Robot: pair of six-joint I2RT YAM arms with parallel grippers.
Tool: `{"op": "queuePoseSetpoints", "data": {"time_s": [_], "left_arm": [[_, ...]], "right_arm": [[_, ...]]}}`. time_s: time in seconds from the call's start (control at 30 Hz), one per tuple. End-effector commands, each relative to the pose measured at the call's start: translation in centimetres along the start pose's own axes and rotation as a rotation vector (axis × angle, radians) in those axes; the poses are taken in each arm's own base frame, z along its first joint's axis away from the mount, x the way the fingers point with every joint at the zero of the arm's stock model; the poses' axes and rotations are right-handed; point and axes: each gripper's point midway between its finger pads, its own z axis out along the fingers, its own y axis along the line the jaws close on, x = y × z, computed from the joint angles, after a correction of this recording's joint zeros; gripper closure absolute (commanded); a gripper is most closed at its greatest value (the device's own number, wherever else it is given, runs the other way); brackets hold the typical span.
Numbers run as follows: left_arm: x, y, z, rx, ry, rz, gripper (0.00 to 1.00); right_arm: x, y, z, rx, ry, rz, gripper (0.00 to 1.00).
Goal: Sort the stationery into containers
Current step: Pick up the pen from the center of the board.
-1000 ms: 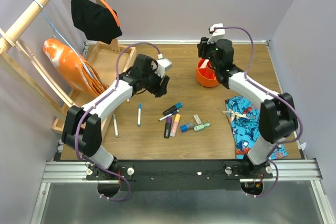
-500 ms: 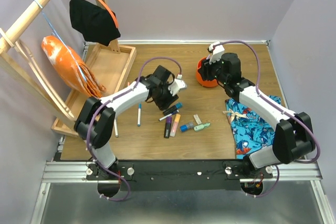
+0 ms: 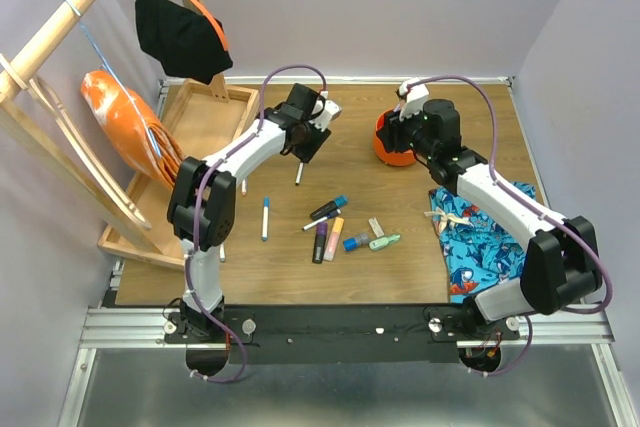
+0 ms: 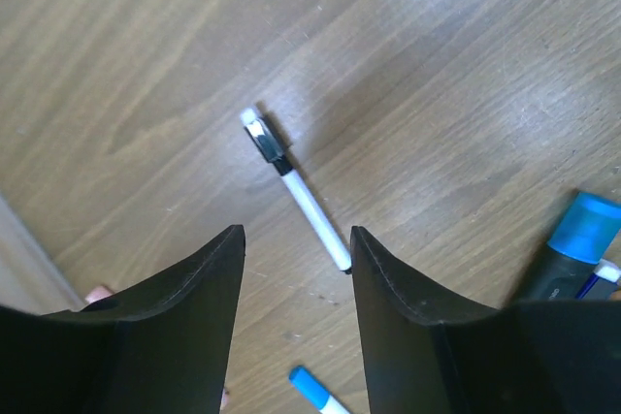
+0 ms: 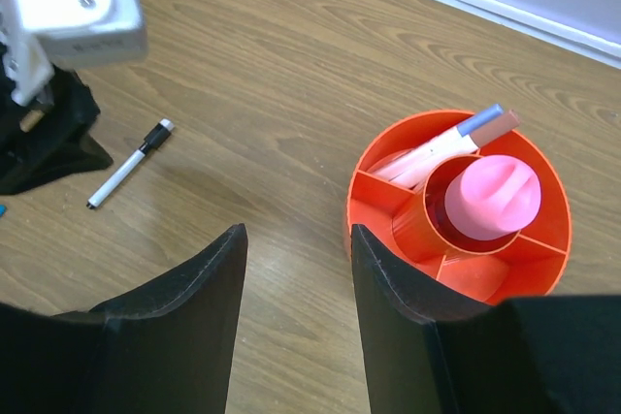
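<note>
Most stationery is lying loose: stubby markers and a blue-capped white pen, near-left of the small round orange-red plastic pot. Left gripper is hovering spread, empty, over a black-capped white pen left of the pot. Right gripper is hanging parted, holding nothing, above the pot, which is carrying a pink marker and two pens.

So the wooden table is taken up by an orange pot, a loose black-capped pen, a marker cluster, a blue patterned cloth and a light-wood tray.
</note>
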Motion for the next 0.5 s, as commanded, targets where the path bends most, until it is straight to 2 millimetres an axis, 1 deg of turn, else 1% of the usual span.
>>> {"op": "queuePoseSetpoints", "data": {"time_s": [0.0, 0.1, 0.13, 0.2, 0.23, 0.3, 0.33, 0.4, 0.47], "left_arm": [[1.7, -1.0, 1.5, 0.039, 0.075, -0.089, 0.44], [1.7, -0.1, 2.4, 0.015, 0.083, -0.115, 0.43], [1.4, 0.4, 2.5, 0.003, 0.077, -0.12, 0.43], [1.5, 0.7, 3.3, 0.004, 0.085, -0.125, 0.43], [1.1, 1.0, 3.4, 0.003, 0.077, -0.13, 0.43], [1.4, 1.1, 4.4, 0.008, 0.088, -0.135, 0.43], [0.8, 1.2, 4.5, 0.007, 0.076, -0.133, 0.43], [1.2, 1.2, 5.5, 0.014, 0.093, -0.135, 0.43], [1.2, 1.2, 6.4, 0.019, 0.098, -0.136, 0.44]], "right_arm": [[-1.6, 0.4, 0.4, -0.026, -0.024, 0.018, 0.45], [-1.7, 0.3, 0.5, -0.026, -0.021, 0.019, 0.45], [-1.7, 0.3, 0.6, -0.026, -0.018, 0.018, 0.45], [-1.6, 0.3, 0.8, -0.025, -0.013, 0.018, 0.45], [-1.5, 0.2, 0.9, -0.023, -0.01, 0.019, 0.45], [-1.5, 0.3, 1.0, -0.026, -0.009, 0.019, 0.45], [-1.2, 0.2, 1.1, -0.026, -0.001, 0.02, 0.45], [-1.2, 0.2, 1.3, -0.026, 0.0, 0.02, 0.45], [-1.2, 0.2, 1.6, -0.026, 0.003, 0.021, 0.45]]}}
